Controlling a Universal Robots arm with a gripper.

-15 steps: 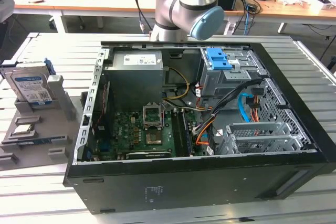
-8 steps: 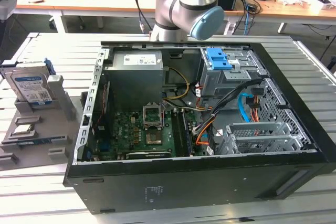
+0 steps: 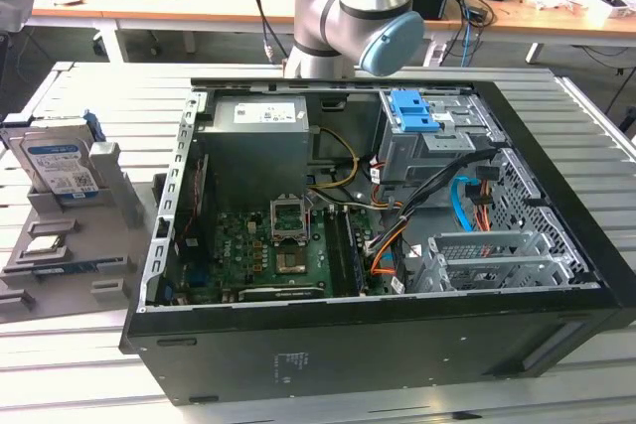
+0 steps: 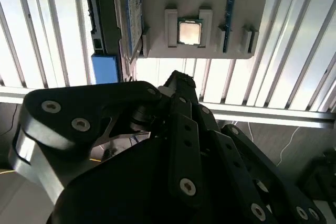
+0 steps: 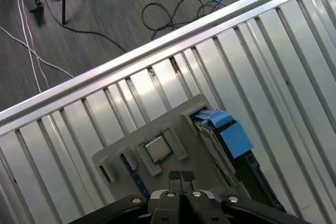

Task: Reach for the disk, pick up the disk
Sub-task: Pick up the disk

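The fingers (image 5: 176,177), pressed together and empty, hover over the grey holder (image 3: 70,240) where the disk (image 3: 62,159) stands on edge, at nine o'clock of the computer case (image 3: 397,345), probably slotted upright so its top stays graspable

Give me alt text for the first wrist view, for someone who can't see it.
The end effector, shut, hangs above a grey holder carrying a square chip, with the disk standing on edge at the holder's end. The holder sits on a slatted metal table.
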